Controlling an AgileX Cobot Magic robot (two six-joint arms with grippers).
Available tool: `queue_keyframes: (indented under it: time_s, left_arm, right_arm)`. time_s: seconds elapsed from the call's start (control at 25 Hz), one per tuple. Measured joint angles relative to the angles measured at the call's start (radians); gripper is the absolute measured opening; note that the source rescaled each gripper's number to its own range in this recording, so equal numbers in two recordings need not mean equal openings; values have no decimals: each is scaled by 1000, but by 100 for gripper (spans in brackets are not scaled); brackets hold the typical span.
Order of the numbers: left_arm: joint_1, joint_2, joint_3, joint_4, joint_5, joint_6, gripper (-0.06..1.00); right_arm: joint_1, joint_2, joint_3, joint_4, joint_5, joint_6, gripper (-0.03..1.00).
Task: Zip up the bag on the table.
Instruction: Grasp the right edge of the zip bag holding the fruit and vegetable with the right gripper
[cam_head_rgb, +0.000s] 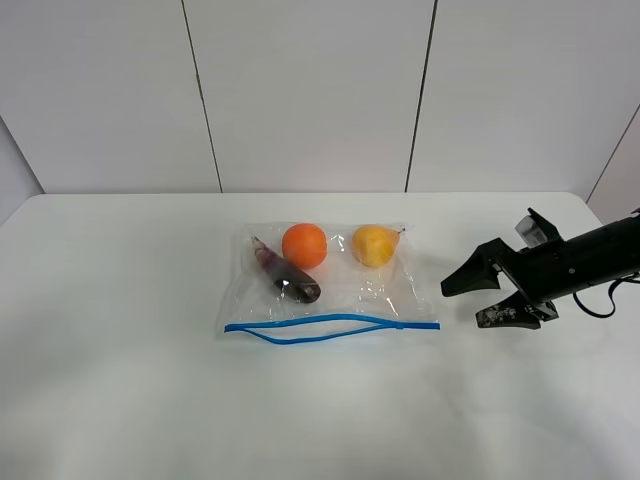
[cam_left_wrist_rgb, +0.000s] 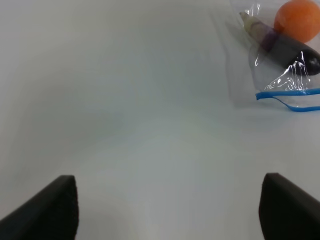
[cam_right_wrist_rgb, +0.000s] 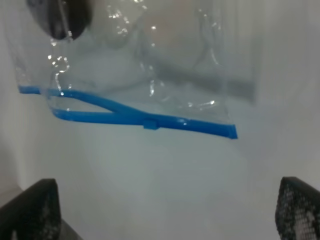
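Item count: one bench (cam_head_rgb: 120, 400), one bag (cam_head_rgb: 385, 290), three pieces of produce, two pincers.

The bag lies flat near the middle of the white bench. It is clear and crinkled. One blue zipper strip (cam_head_rgb: 330, 327) runs along its near edge. The two tracks of the strip stand apart over the left and middle part of the edge and meet toward the right end. One small blue tab (cam_right_wrist_rgb: 149, 123) sits on the strip where the tracks join.

Inside the bag, toward its far edge:
- one orange (cam_head_rgb: 304, 245), at the middle;
- one yellow pear (cam_head_rgb: 373, 245), right of the orange;
- one dark eggplant (cam_head_rgb: 288, 277), left of and nearer than the orange, lying at a slant.

The right pincer (cam_head_rgb: 463, 306) is just right of the bag's right end, apart from it, holding nothing. Its jaws are spread and point left toward the bag.

The left pincer (cam_left_wrist_rgb: 167, 200) appears only in its wrist view. Its two fingertips (cam_left_wrist_rgb: 62, 200) are wide apart over bare bench, holding nothing, with the bag's left end ahead of it.
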Motion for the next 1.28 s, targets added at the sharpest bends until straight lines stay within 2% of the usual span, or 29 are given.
queue_keyframes:
  time_s: [0.36,0.56,0.88,1.28]
  left_arm:
    - [0,0,0,0,0,0,100]
    - [0,0,0,0,0,0,100]
    - [0,0,0,0,0,0,100]
    - [0,0,0,-1,0,0,100]
  right_arm:
    - [0,154,-27,113,9,-135,94]
    - [28,214,-76,122,55,-143,94]
    - [126,236,-128,76,31,-144,94]
    - [128,277,-133,124,75,-151,93]
